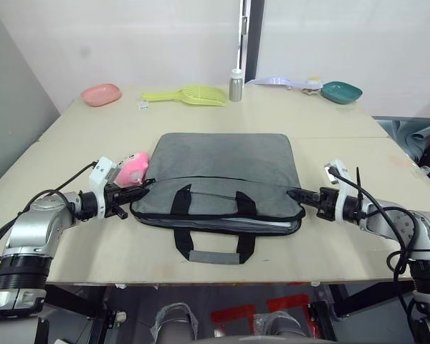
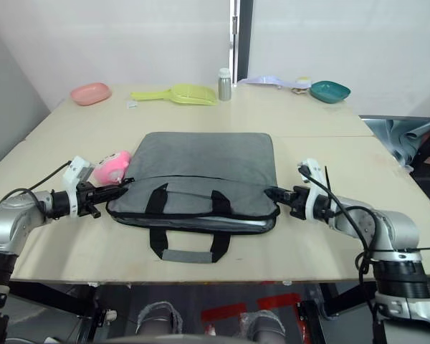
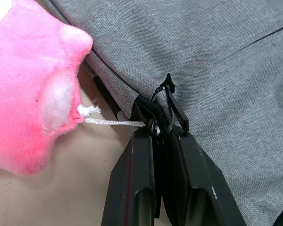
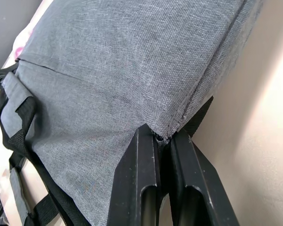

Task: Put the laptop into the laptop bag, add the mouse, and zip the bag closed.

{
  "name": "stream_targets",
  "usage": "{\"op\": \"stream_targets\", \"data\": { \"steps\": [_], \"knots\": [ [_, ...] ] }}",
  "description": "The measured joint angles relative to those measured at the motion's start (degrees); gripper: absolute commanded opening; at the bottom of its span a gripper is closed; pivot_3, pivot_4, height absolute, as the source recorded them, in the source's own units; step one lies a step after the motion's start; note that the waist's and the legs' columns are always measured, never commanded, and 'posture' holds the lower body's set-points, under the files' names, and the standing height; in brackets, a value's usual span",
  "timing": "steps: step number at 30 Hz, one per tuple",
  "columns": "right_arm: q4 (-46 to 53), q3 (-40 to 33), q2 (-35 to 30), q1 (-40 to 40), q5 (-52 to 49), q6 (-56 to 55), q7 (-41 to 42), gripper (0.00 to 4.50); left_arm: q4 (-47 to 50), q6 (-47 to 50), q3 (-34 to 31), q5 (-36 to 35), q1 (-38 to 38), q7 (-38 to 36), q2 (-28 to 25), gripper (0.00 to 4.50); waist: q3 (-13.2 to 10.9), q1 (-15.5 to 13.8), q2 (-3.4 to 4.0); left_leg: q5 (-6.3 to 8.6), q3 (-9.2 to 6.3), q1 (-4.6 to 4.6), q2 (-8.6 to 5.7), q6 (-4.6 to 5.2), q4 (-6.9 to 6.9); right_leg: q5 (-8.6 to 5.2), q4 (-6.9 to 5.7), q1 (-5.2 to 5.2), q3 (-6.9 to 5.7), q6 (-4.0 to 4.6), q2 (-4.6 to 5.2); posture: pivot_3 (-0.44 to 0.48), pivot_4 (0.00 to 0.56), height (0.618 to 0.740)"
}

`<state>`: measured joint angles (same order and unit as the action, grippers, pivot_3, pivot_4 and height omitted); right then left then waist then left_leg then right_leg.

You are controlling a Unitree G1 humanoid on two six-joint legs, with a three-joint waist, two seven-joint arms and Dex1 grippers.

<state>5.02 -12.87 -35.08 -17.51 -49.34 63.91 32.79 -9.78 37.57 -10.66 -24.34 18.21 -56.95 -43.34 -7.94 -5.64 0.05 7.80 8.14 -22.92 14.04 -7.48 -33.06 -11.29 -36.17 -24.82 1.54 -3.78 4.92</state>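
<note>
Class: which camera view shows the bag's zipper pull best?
The left wrist view: the zipper pull sits close up at the laptop bag corner, just above the left pincer, shut on that corner. The head views show that corner small; the right wrist view shows the opposite corner.

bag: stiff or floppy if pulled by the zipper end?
Likely floppy fabric: the bag bunches where the left gripper pinches its zipper tab. Probably holds flat, a pale edge shows in its mouth. The right gripper pinching the far corner should stop sliding.
</note>
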Motion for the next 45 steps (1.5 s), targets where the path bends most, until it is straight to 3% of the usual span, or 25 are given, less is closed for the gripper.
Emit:
{"op": "stream_targets", "data": {
  "steps": [1, 3, 8, 13, 14, 20, 23, 27, 32, 38, 41, 45],
  "knots": [
    [0.0, 0.0, 0.0, 0.0, 0.2, 0.0, 0.2, 0.01, 0.0, 0.0, 0.0, 0.0, 0.0, -0.1, -0.1, 0.01, 0.0, 0.0, 0.00, 0.00, 0.00, 0.00, 0.00, 0.00, 0.00, 0.00, 0.01, 0.00, 0.00, 0.00, 0.00, 0.000, 0.150, 0.740],
    [0.0, -0.1, 0.0, 0.0, 0.3, -0.1, 0.4, 0.81, 0.0, 0.1, 0.0, -0.1, 0.0, -0.3, -0.2, 1.03, 0.0, 0.0, 0.00, 0.00, 0.01, -0.01, 0.00, 0.00, 0.00, 0.00, 0.02, 0.00, 0.00, 0.00, 0.00, 0.000, 0.150, 0.740],
    [0.0, -0.5, -0.9, 0.5, 3.9, -6.0, 1.4, 2.54, 0.1, 1.2, 0.0, -1.0, -0.8, -2.9, -1.5, 2.81, 0.0, 0.0, 0.00, 0.00, 0.01, -0.03, 0.00, 0.00, 0.01, 0.00, 0.03, -0.02, 0.00, 0.00, 0.00, 0.000, 0.150, 0.740],
    [0.0, -2.4, -6.3, 4.6, 7.9, -13.0, 5.5, 4.22, -0.1, 1.3, -3.3, -2.3, -4.3, -5.0, -6.2, 4.50, 0.0, 0.0, -0.01, 0.01, 0.01, -0.07, 0.00, 0.01, 0.09, 0.00, 0.18, -0.03, -0.02, -0.01, -0.01, 0.000, 0.150, 0.740],
    [0.0, -2.8, -7.5, 5.1, 8.8, -14.7, 7.0, 4.48, -0.4, 1.0, -4.7, -2.7, -4.7, -5.7, -7.1, 4.50, 0.0, 0.0, -0.01, 0.01, 0.02, -0.07, 0.01, 0.02, 0.10, -0.01, 0.18, -0.04, -0.02, -0.01, -0.01, 0.000, 0.150, 0.740],
    [-0.2, -4.2, -17.7, 8.2, 12.2, -25.3, 21.3, 4.48, -10.3, -11.3, -10.8, -1.7, -2.3, -8.6, -12.0, 4.50, 0.0, 0.0, -0.03, 0.02, 0.03, -0.01, 0.02, 0.05, 0.05, -0.01, 0.14, 0.00, 0.00, -0.02, 0.00, 0.000, 0.150, 0.740],
    [-4.1, -4.4, -23.7, 8.4, 16.3, -33.3, 28.6, 4.48, -23.1, -22.7, -10.5, 3.2, 1.9, -9.9, -16.5, 4.50, 0.1, 0.0, -0.18, 0.02, 0.03, 0.00, 0.04, 0.08, 0.00, -0.01, 0.17, 0.03, 0.00, -0.02, -0.02, 0.000, 0.150, 0.740],
    [-10.9, -4.9, -24.3, 2.7, 17.4, -38.4, 33.0, 4.48, -35.0, -32.9, -8.6, 7.6, 8.2, -10.4, -18.4, 4.50, 0.1, 0.1, -0.25, 0.02, 0.04, 0.00, 0.02, 0.13, -0.12, 0.00, 0.06, 0.03, 0.01, 0.00, 0.02, 0.000, 0.150, 0.740],
    [-13.1, -1.7, -24.6, -0.6, 20.2, -40.3, 35.5, 4.48, -42.5, -34.7, -7.2, 9.0, 11.3, -13.0, -18.5, 4.50, 0.1, 0.1, -0.26, 0.02, 0.04, -0.02, 0.05, 0.14, -0.15, 0.01, 0.01, 0.02, -0.01, 0.03, 0.00, 0.000, 0.150, 0.740],
    [-6.6, 6.6, -14.0, -10.8, 17.5, -34.5, 34.8, 4.48, -43.4, -33.1, -6.2, 8.8, 14.8, -14.8, -16.3, 4.50, 0.1, 0.3, -0.24, 0.01, 0.02, 0.04, 0.14, 0.13, -0.38, -0.02, -0.47, -0.08, 0.03, 0.11, -0.04, 0.000, 0.150, 0.740],
    [-6.0, 11.5, -5.2, -16.9, 18.2, -33.4, 32.0, 4.48, -43.7, -32.7, -5.9, 8.9, 15.5, -14.8, -15.2, 4.50, 0.1, 0.4, -0.24, 0.01, 0.02, 0.03, 0.13, 0.13, -0.46, -0.02, -0.59, -0.11, 0.04, 0.13, -0.04, 0.000, 0.150, 0.740],
    [-7.0, 21.4, 8.6, -24.2, 21.9, -36.1, 29.6, 3.35, -42.9, -31.9, -4.8, 8.9, 17.8, -13.7, -12.2, 4.50, 0.1, 0.2, -0.24, 0.01, -0.02, -0.02, 0.13, 0.08, -0.49, -0.12, -0.80, -0.19, -0.02, 0.29, -0.01, 0.000, 0.150, 0.740]
  ]
}}
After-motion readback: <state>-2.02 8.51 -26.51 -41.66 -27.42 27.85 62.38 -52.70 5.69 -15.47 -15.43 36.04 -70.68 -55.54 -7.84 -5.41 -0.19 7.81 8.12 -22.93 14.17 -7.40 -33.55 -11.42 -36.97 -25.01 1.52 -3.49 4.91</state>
